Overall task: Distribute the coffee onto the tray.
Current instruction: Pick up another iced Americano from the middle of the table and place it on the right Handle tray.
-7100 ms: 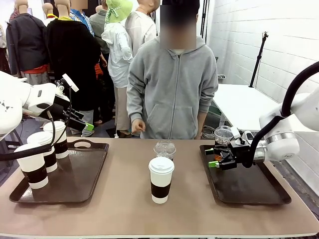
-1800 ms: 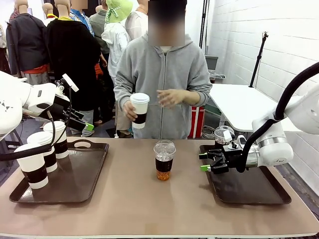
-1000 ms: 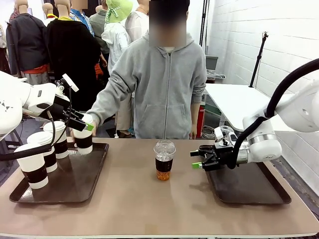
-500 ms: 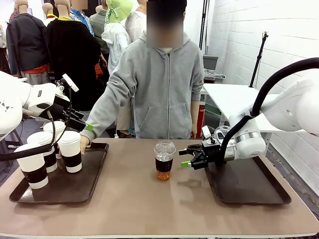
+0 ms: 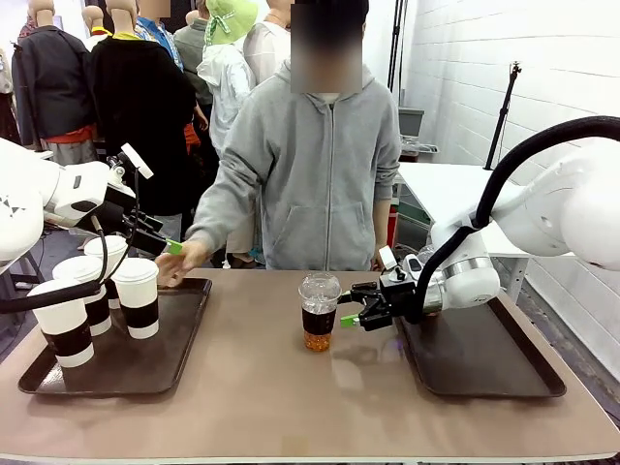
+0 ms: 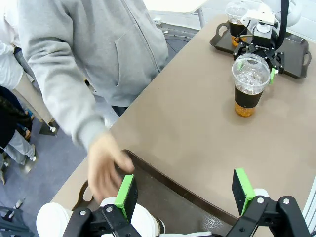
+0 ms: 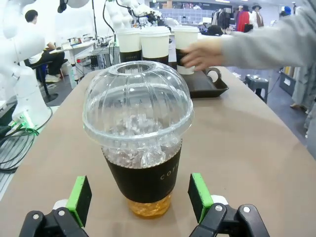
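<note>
right pincer (image 5: pixel 347 308) agape beside dome-lidded cup (image 5: pixel 319 311)

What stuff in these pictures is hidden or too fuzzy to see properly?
- Second dome-lidded cup: in the front view the right arm hides nearly all of it.
- Person's hand: motion-blurred in the left wrist view, so whether it touches the left tray is unclear.
- Print on the dome-lidded iced coffee: the right wrist view shows a few letters; the rest curves away.
- Paper cups: they overlap in the front view, hiding the back ones' sleeves.
</note>
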`<action>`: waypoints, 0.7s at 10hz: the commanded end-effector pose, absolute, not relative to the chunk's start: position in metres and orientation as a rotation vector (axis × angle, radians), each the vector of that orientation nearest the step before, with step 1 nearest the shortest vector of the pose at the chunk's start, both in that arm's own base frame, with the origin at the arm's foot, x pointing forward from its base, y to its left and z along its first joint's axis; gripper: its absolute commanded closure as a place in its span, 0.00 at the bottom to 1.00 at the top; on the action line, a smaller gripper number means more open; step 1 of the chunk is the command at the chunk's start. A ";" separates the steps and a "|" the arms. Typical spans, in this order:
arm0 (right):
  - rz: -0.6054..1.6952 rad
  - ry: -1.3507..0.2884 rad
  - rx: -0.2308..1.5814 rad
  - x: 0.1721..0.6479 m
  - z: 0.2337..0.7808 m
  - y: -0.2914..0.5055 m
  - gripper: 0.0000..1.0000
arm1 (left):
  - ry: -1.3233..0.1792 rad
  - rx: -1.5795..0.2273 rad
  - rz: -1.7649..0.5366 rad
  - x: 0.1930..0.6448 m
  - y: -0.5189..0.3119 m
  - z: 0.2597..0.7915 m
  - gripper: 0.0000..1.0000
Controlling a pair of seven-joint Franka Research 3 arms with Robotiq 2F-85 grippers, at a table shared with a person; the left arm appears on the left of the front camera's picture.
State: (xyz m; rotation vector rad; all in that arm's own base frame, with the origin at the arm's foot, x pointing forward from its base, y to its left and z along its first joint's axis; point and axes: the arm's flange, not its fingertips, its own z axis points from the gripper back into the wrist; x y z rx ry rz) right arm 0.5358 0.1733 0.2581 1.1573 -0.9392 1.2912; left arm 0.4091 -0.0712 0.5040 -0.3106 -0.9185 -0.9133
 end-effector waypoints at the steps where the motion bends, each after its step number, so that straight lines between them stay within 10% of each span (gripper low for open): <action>1: 1.285 -0.926 1.156 0.543 0.256 0.182 0.00 | -0.917 -0.318 -0.912 0.409 -0.070 0.503 0.00; 7: 1.303 -0.904 1.171 0.550 0.250 0.203 0.00 | -0.917 -0.318 -0.912 0.409 -0.070 0.503 0.00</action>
